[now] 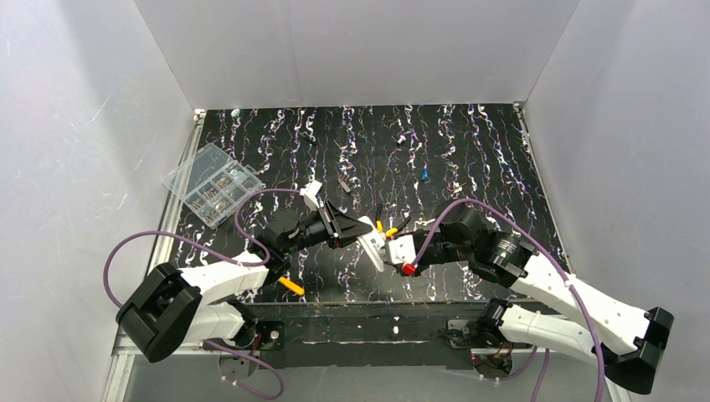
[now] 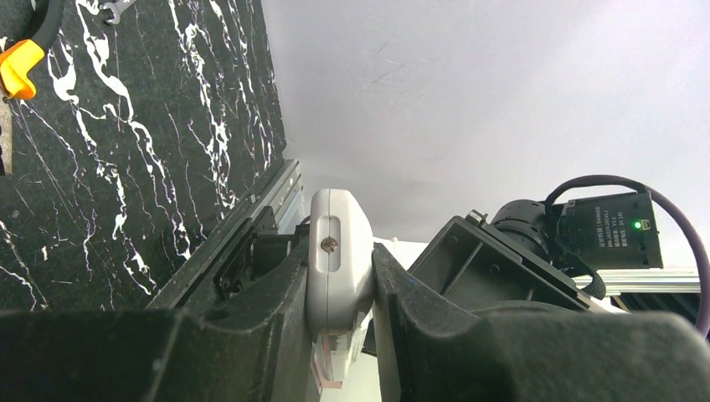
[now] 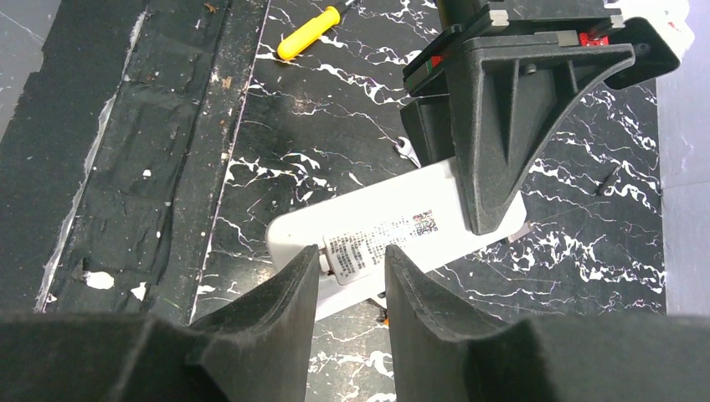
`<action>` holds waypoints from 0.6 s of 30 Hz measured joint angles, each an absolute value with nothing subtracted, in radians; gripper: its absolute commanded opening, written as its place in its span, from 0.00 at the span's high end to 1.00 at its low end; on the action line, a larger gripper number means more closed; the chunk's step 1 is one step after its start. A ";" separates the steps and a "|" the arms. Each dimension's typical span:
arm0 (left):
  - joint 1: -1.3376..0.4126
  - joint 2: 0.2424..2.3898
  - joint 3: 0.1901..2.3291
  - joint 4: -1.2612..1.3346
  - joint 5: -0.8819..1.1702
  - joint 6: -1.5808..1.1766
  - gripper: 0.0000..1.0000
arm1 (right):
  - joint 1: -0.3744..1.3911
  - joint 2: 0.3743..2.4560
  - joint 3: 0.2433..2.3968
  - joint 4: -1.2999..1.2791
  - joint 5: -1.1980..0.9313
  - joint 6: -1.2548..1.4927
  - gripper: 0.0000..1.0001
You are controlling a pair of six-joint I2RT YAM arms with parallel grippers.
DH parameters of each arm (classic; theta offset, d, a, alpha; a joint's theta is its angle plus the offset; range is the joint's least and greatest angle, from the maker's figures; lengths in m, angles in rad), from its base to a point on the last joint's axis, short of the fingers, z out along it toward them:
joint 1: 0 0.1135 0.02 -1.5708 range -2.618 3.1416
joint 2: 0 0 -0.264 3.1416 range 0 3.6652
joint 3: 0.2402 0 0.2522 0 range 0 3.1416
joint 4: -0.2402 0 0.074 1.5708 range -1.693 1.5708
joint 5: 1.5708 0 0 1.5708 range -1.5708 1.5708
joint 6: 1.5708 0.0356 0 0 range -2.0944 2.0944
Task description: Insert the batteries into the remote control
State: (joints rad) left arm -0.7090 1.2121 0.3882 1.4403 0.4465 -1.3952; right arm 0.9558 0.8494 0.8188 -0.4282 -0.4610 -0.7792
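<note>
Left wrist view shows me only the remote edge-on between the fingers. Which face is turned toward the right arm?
Observer: In the right wrist view, the remote control shows a plain white face with a printed label toward the right gripper.
Operator: Is the right gripper gripping it too?
Observer: Its jaws stand apart by the labelled end with part of it seen between them. I cannot tell whether they touch it. The left gripper is the one clamping it.
Operator: Any batteries in sight?
Observer: From the top, one small blue piece, possibly a battery, lies on the table beyond both arms.
</note>
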 measured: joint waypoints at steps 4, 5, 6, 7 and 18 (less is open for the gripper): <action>-0.709 1.222 0.389 1.451 0.447 -1.405 1.00 | 0.956 0.840 0.811 -0.420 -0.450 -0.773 0.58; -0.709 1.223 0.389 1.452 0.447 -1.406 1.00 | 0.956 0.837 0.807 -0.416 -0.448 -0.772 0.58; -0.709 1.223 0.389 1.452 0.447 -1.406 1.00 | 0.956 0.834 0.804 -0.413 -0.447 -0.771 0.58; -0.709 1.223 0.389 1.453 0.448 -1.406 1.00 | 0.957 0.832 0.803 -0.411 -0.445 -0.770 0.58; -0.706 1.224 0.394 1.462 0.448 -1.414 1.00 | 0.958 0.811 0.794 -0.390 -0.425 -0.763 0.59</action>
